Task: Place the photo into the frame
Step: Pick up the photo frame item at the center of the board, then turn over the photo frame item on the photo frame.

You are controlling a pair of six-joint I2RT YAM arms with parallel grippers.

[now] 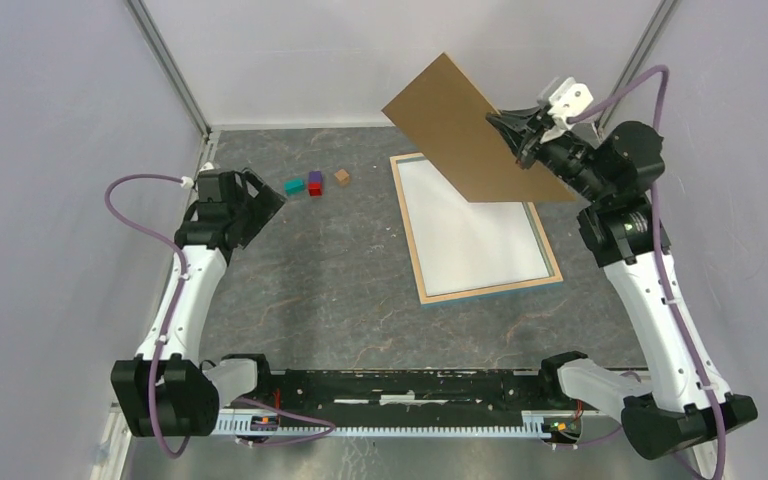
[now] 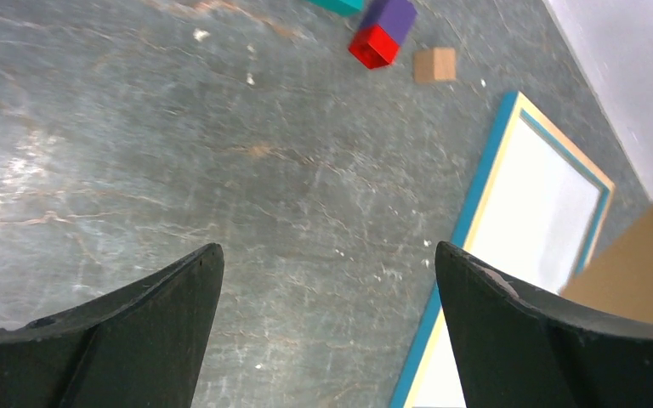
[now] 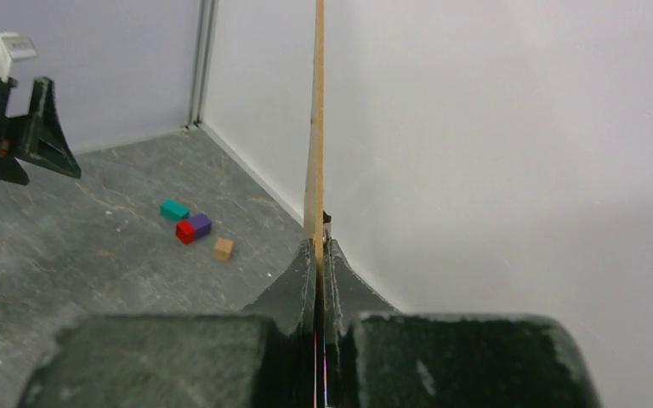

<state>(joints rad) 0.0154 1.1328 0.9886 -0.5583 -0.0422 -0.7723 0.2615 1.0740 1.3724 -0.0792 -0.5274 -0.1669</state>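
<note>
Light's even and diffuse from overhead, all three views bright, no hard shadows for you to fight. Left wrist: white panel inside the frame (image 2: 474, 197) is blown out, pale sheen on the table (image 2: 17, 212) at left, fingers (image 2: 127, 340) of the left gripper (image 2: 327, 259) soft. Right wrist: right gripper (image 3: 317, 251) body is out of focus up close, brown board (image 3: 316, 127) edge and coloured blocks (image 3: 194, 228) crisp enough

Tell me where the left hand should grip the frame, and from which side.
Likely the frame's left long rail, coming in low from the left. It lies flat and thin on the table, that rail faces the open left hand, and the right hand is busy holding the brown board.
</note>
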